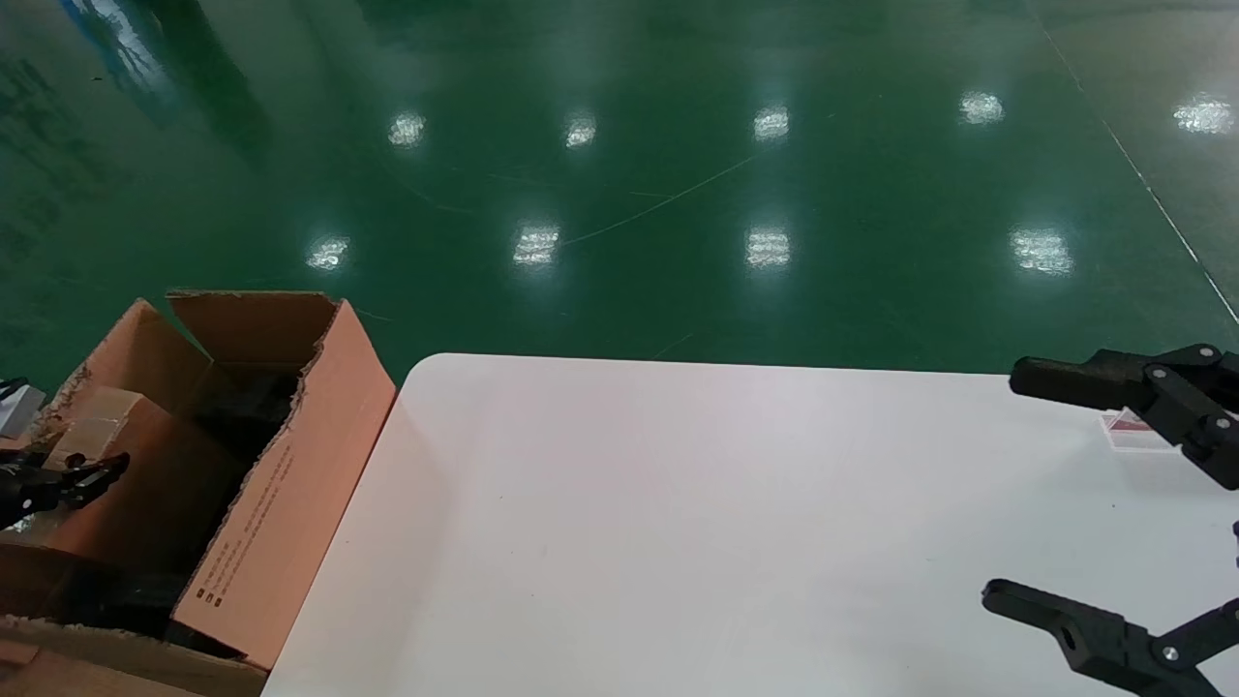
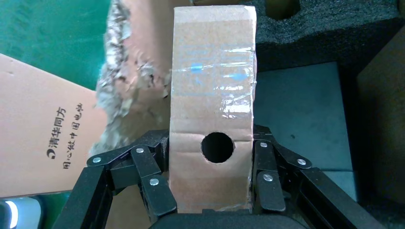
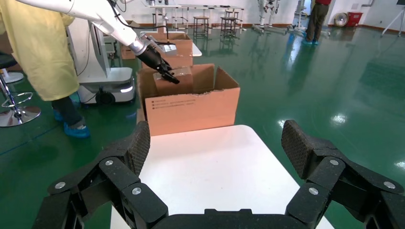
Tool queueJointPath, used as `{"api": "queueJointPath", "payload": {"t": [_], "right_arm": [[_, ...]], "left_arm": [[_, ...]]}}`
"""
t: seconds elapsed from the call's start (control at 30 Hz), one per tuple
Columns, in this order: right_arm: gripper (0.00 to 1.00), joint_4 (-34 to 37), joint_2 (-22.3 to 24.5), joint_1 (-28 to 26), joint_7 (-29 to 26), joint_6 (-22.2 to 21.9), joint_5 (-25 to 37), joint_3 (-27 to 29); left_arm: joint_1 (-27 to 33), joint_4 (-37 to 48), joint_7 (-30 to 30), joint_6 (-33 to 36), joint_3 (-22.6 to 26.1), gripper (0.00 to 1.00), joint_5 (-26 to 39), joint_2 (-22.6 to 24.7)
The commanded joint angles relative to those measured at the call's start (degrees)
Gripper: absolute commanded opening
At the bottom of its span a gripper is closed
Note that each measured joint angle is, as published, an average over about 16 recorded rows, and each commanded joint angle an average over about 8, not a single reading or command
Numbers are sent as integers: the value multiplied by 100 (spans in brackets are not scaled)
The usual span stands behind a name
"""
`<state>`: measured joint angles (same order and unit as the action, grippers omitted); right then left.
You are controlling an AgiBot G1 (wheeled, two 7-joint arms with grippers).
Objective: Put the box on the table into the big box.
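Observation:
My left gripper [image 1: 58, 482] is shut on the small brown box [image 1: 102, 426] and holds it over the open top of the big box [image 1: 290, 465], beside the table's left end. In the left wrist view the fingers [image 2: 153, 179] clamp both long sides of the small box [image 2: 212, 95], and its round hole faces the camera. Below it are black foam [image 2: 334, 28] and a torn flap [image 2: 129, 81]. The right wrist view shows the small box [image 3: 172, 81] at rim height of the big box [image 3: 191, 107]. My right gripper [image 1: 1012, 484] is open and empty over the white table [image 1: 678, 523].
A small card [image 1: 1128, 431] lies on the table by the right gripper. In the right wrist view a person in a yellow gown [image 3: 43, 47], a stool [image 3: 14, 109] and a white machine base [image 3: 107, 83] stand beyond the big box. Green floor surrounds the table.

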<state>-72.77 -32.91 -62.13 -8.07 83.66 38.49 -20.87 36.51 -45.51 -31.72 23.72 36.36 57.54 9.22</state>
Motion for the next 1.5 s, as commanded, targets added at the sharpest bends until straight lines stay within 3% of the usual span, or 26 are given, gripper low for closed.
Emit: {"api": "queueJointPath", "payload": {"t": [0.03, 0.87, 1.5], "right_arm": [[100, 0, 0, 0, 0, 0, 0, 0], [100, 0, 1, 0, 1, -1, -1, -2], [100, 1, 2, 0, 1, -2, -2, -2]], "left_arm": [[-69, -94, -48, -87, 9, 100, -38, -52], [-422, -598, -210, -533, 39, 100, -333, -322], [62, -1903, 991, -52, -818, 100, -1010, -269]]}}
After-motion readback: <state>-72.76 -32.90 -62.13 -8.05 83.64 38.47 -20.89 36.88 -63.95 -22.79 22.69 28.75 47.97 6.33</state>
